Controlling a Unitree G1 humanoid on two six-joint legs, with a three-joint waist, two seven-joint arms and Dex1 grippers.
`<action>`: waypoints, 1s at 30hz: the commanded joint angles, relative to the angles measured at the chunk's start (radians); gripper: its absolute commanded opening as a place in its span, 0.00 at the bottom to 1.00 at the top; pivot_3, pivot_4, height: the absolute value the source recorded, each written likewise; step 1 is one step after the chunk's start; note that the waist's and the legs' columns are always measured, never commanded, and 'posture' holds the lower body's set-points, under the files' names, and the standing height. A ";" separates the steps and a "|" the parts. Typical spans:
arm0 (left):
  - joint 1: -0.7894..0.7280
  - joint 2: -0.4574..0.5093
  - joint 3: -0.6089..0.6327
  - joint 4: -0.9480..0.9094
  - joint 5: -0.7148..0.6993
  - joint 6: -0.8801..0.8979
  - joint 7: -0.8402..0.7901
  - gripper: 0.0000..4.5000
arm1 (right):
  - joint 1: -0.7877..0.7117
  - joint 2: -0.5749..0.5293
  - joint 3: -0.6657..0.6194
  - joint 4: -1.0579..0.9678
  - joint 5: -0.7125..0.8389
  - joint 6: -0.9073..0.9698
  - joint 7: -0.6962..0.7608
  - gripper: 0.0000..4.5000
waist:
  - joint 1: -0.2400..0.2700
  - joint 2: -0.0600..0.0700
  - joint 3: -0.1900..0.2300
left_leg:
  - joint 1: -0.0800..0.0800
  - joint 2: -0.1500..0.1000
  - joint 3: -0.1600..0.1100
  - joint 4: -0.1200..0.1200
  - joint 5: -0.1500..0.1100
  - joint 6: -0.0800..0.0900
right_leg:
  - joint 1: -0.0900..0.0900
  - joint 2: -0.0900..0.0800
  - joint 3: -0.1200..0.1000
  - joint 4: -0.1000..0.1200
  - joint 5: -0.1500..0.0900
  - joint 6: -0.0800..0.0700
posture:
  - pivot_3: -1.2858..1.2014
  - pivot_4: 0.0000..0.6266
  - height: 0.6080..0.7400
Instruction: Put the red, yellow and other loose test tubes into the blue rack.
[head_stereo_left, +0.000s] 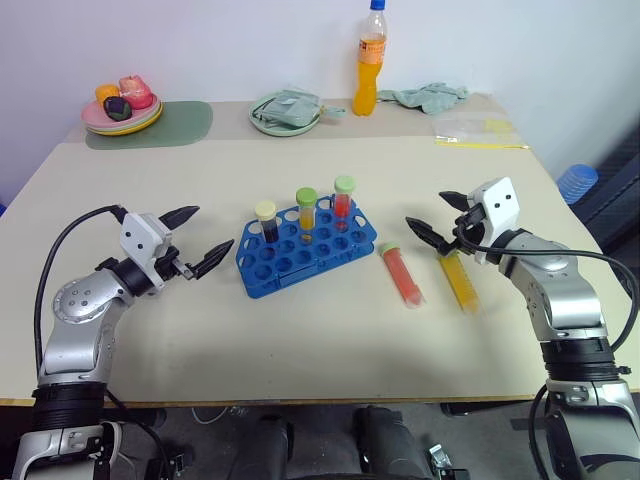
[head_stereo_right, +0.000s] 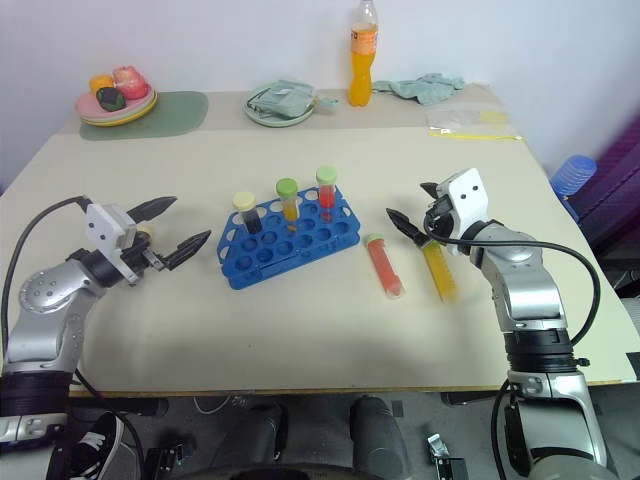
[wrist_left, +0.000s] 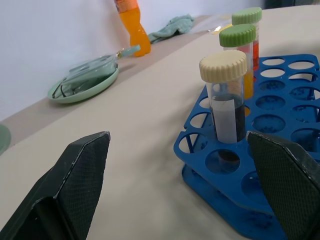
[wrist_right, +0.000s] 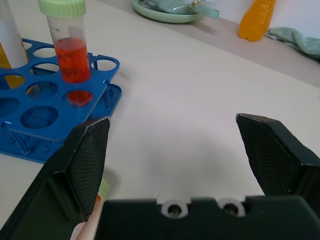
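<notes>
Tubes were partly sorted at this moment. Three already stood upright in the blue rack (head_stereo_left: 305, 250), all in the second row from its far edge: a cream-capped tube with dark liquid (head_stereo_left: 267, 222) at the left, a green-capped tube with orange-yellow liquid (head_stereo_left: 306, 209) in the middle, and a green-capped tube with red liquid (head_stereo_left: 343, 198) at the right. The nearer holes of the rack were empty.

Two tubes remained loose on the table (head_stereo_left: 300, 340), to the right of the rack. The red tube (head_stereo_left: 401, 274) lay on its side just beside the rack's right end, its pale green cap pointing away from the robot. The yellow tube (head_stereo_left: 460, 279) lay flat a little further right, roughly parallel to the red one. By my reading, the job was a bit over halfway done, with these two left to lift and stand in free holes.

The right gripper (head_stereo_left: 440, 220) hovered above the far end of the yellow tube with its fingers spread wide and nothing between them. The left gripper (head_stereo_left: 194, 238) hung near the rack's left end, also wide apart and empty, pointing toward the rack.

Further back sat a plate of fruit (head_stereo_left: 122, 108), a green dish (head_stereo_left: 285, 112), an orange drink bottle (head_stereo_left: 369, 65) and a cloth (head_stereo_left: 430, 96), none of them part of the job.
</notes>
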 joint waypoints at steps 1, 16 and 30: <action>0.000 0.009 0.020 -0.043 -0.011 -0.006 0.004 1.00 | -0.016 -0.005 -0.013 -0.035 0.006 -0.009 0.005 0.99 | 0.000 0.000 0.000 | 0.000 0.000 0.000 0.000 0.000 0.000 | 0.000 0.000 0.000 0.000 0.000 0.000 | 0.52 0.24 1.00; -0.005 0.008 0.020 -0.052 -0.015 0.004 0.006 1.00 | -0.011 -0.011 -0.016 -0.033 0.006 -0.006 0.008 0.99 | 0.000 0.000 0.000 | 0.000 0.000 0.000 0.000 0.000 0.000 | 0.000 0.000 0.000 0.000 0.000 0.000 | 0.52 0.24 1.00; -0.010 0.017 0.003 -0.081 -0.037 0.026 -0.035 1.00 | -0.045 -0.172 -0.060 -0.254 0.152 0.556 0.003 0.99 | 0.003 0.000 0.000 | 0.000 0.000 0.000 0.000 0.000 0.000 | 0.000 0.000 0.000 0.000 0.000 -0.001 | 0.52 0.24 1.00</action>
